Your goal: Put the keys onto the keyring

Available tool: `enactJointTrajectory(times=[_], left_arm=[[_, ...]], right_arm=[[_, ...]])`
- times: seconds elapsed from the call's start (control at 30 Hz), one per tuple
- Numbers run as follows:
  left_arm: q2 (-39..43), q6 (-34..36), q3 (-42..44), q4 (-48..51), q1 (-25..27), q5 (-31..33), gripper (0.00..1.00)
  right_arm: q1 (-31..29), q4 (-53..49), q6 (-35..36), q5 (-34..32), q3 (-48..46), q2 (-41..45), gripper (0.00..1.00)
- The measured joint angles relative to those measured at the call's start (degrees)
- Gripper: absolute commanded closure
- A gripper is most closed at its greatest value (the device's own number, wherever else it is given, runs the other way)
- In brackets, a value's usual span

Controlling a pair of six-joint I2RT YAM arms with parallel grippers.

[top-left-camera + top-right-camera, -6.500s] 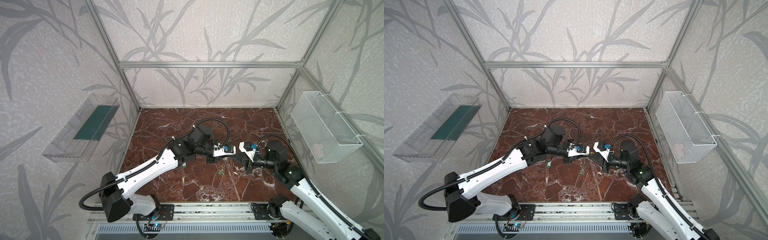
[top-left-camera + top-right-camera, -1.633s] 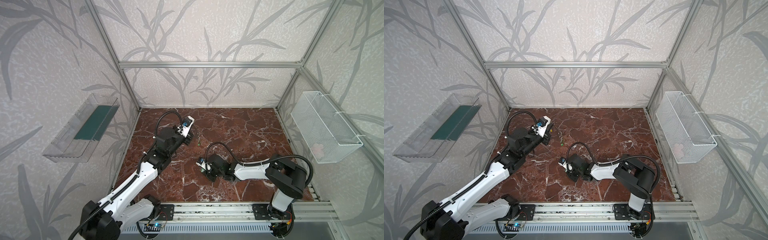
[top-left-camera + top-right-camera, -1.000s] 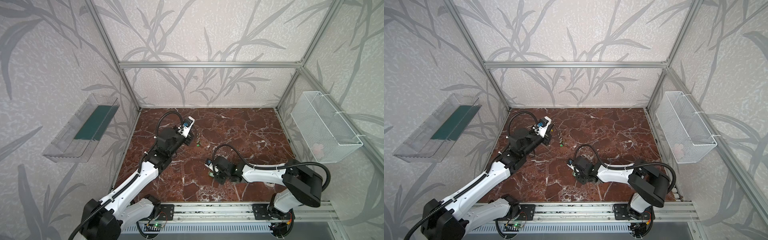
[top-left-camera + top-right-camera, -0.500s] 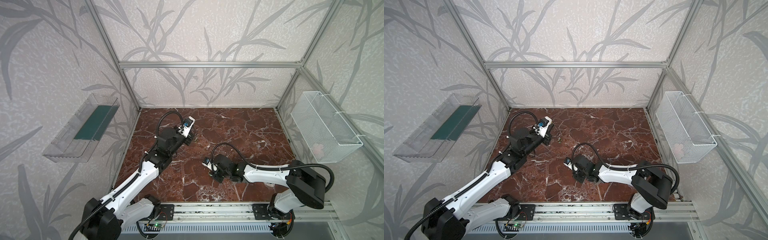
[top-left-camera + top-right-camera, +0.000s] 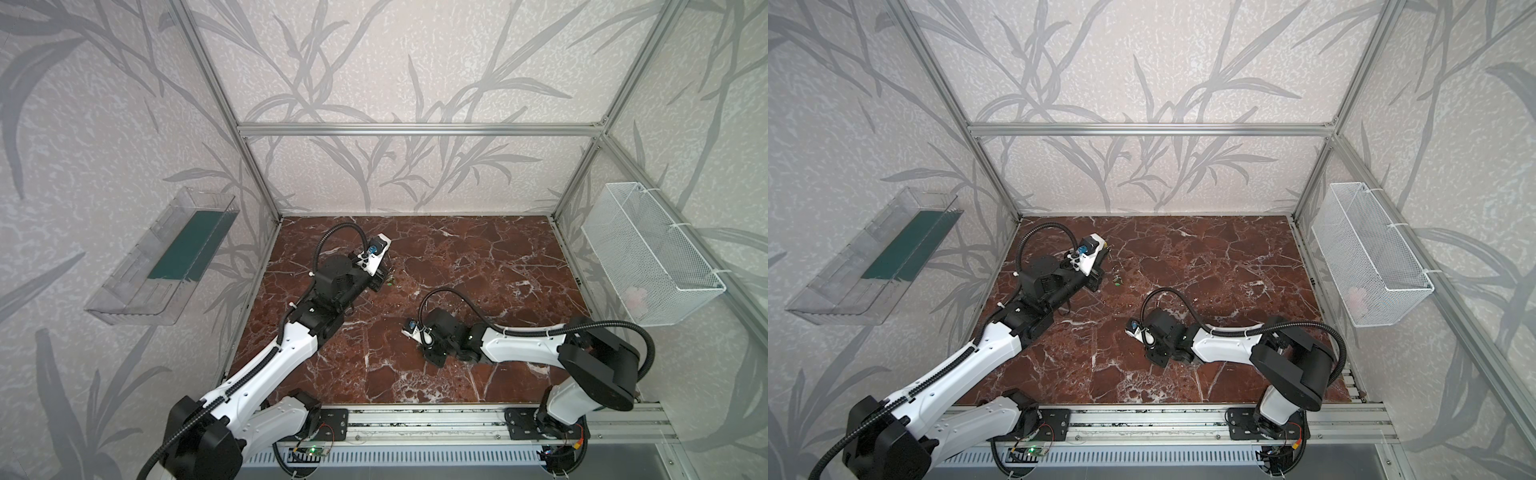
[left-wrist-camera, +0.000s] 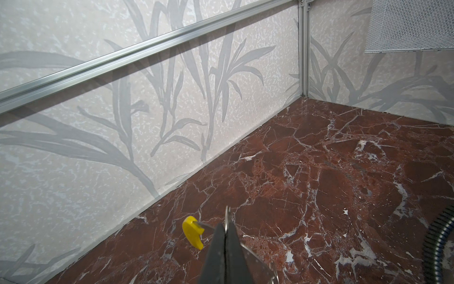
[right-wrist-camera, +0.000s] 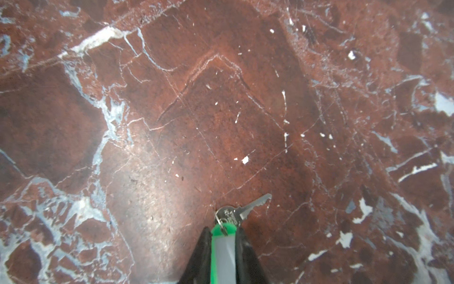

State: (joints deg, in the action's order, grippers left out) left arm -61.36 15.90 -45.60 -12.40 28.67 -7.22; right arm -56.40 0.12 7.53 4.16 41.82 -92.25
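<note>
My left gripper [image 6: 227, 227] is shut on the thin grey band of the keyring [image 6: 256, 255], held edge-on above the marble near the back left corner. The ring's yellow sleeve [image 6: 193, 231] sticks out beside the jaws. In both top views this gripper [image 5: 379, 279] [image 5: 1096, 279] has a small green speck [image 5: 390, 284] just right of it, too small to name. My right gripper [image 7: 224, 236] points down at the front middle of the floor [image 5: 431, 358], shut on the green, white-labelled tag [image 7: 224, 253] of a key [image 7: 245, 211] lying on the marble.
A white wire basket [image 5: 648, 257] hangs on the right wall and a clear plastic tray [image 5: 166, 257] on the left wall. The back wall [image 6: 122, 147] stands close to the left gripper. An aluminium rail [image 5: 415, 424] runs along the front edge.
The right wrist has shifted slightly to the left low over the floor, and its jaws have narrowed. The left arm has stayed where it was with the keyring.
</note>
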Motion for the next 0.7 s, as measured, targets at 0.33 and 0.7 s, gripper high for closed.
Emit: enactJointTrajectory(times=[0.33,0.7], left_arm=[[0.0,0.2,0.0,0.0,0.0,-0.2,1.0],[0.0,0.5,0.0,0.1,0.0,-1.3,1.0]], right_arm=[[0.0,-0.3,1.2,0.4,0.3,-0.4,0.94],[0.0,-0.2,1.3,0.8,0.3,-0.2,1.0]])
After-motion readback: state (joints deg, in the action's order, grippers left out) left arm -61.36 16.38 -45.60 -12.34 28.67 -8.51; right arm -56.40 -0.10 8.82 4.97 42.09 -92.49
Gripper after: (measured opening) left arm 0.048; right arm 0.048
